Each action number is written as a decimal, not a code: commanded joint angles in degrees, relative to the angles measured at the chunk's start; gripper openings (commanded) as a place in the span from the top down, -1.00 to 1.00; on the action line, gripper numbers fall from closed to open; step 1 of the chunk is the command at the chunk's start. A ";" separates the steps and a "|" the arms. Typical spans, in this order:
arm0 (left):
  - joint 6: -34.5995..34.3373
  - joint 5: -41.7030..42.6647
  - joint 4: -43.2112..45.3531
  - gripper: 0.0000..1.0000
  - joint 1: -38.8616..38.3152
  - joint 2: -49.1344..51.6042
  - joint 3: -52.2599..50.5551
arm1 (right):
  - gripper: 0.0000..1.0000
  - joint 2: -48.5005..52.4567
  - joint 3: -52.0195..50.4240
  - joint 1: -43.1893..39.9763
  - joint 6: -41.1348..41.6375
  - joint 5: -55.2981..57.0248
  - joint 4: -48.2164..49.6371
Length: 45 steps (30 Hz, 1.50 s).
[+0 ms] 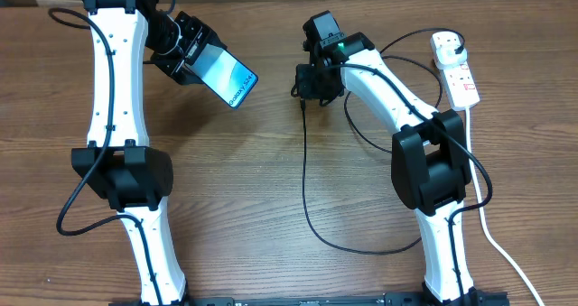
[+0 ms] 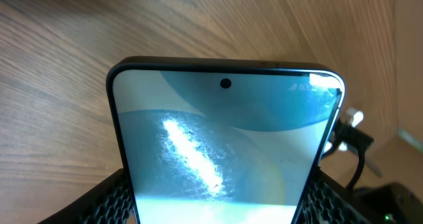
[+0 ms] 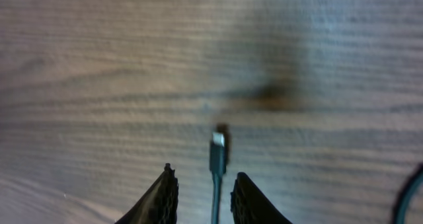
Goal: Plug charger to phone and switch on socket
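We logged left gripper clamped on the phone, raised and tilted | right gripper part open over the charger cable, not yet holding it, tip lying on the table, well apart from the phone | socket at far right | risk, we judged: thin cable swivelling in the grip, tip meeting the phone askew.

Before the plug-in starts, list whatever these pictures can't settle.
1. Charging port of the phone: the left wrist view shows only the screen, with the near end cut off by the frame edge; in the overhead view it is too small.
2. Switch on the socket: overhead only, too small to read.
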 commanded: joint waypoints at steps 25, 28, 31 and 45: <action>-4.74 9.09 -0.24 0.91 0.90 0.07 1.40 | 0.52 -0.13 -11.96 1.11 2.21 2.73 8.22; -4.70 9.09 -0.26 0.91 0.90 0.07 1.40 | 0.55 -0.13 -13.05 1.68 2.56 3.78 9.09; -4.55 9.09 -0.28 0.92 0.90 0.07 1.40 | 0.56 -0.13 -14.88 3.69 3.50 6.71 9.97; -4.55 9.07 -0.26 0.92 0.92 0.07 1.40 | 0.78 1.14 -14.62 8.96 7.48 18.34 8.68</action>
